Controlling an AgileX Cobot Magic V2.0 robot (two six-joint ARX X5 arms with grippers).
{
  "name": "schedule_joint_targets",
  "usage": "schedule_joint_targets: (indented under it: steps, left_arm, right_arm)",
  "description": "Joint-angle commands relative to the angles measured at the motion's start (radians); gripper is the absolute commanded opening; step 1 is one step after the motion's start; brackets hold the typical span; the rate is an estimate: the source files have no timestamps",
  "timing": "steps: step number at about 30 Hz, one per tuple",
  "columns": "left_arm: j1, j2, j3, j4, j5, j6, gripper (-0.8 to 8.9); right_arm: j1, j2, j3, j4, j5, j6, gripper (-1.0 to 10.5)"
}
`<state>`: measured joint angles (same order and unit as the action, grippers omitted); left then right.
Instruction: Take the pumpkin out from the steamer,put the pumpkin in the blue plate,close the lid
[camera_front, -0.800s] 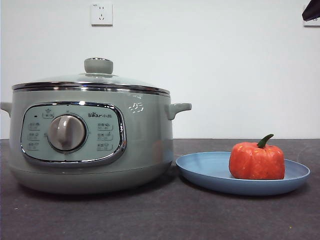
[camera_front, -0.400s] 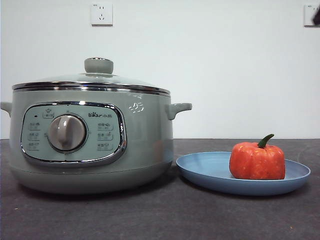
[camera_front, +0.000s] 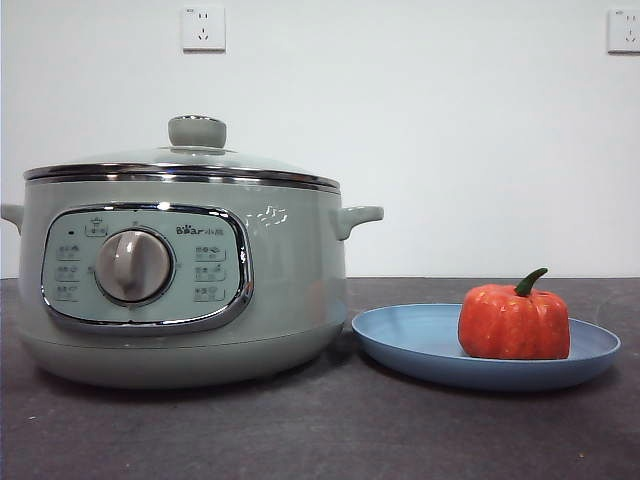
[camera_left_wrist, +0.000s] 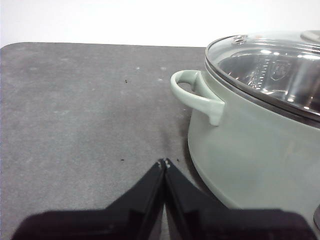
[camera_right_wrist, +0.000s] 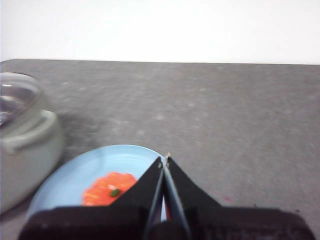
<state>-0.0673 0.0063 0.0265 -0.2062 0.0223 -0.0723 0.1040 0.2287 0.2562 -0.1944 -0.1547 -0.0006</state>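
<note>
The orange-red pumpkin (camera_front: 514, 322) sits upright on the blue plate (camera_front: 420, 345), to the right of the steamer (camera_front: 180, 275). The glass lid (camera_front: 190, 160) rests on the steamer with its green knob (camera_front: 197, 131) on top. My left gripper (camera_left_wrist: 164, 163) is shut and empty, above the table beside the steamer's side handle (camera_left_wrist: 195, 95); the lid (camera_left_wrist: 270, 65) shows closed there. My right gripper (camera_right_wrist: 164, 159) is shut and empty, high above the plate (camera_right_wrist: 90, 170) with the pumpkin (camera_right_wrist: 109, 189) below it. Neither gripper shows in the front view.
Dark grey table top (camera_front: 330, 430) runs around the pot and plate. A white wall with two sockets (camera_front: 203, 28) stands behind. The steamer's handle (camera_front: 358, 216) points toward the plate.
The black gripper tip at the front view's top right corner has drawn out of the picture. The pot, lid, plate and pumpkin have not moved.
</note>
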Motion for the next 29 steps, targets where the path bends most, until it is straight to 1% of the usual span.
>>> schedule_joint_targets:
  steps: [1,7,11,15,29]
  left_arm:
    - [0.003,0.0,-0.01,-0.011,0.005,-0.006,-0.03]
    - [0.003,0.0,-0.01,-0.011,0.005,-0.006,-0.03]
    - [0.003,0.0,-0.01,-0.011,0.005,-0.006,-0.03]
    - [0.003,0.0,-0.01,-0.011,0.005,-0.006,-0.03]
    - [0.003,0.0,-0.01,-0.011,0.005,-0.006,-0.03]
  right_arm:
    - [-0.01,-0.059,-0.114,0.076,0.001,-0.002,-0.2]
    - [-0.011,-0.152,-0.219,0.089,0.006,0.018,-0.2]
    - [-0.011,-0.174,-0.249,0.068,0.031,0.063,-0.2]
    - [-0.011,-0.175,-0.249,0.02,0.033,0.062,-0.2]
    - [-0.01,-0.165,-0.248,0.021,0.031,0.063,-0.2]
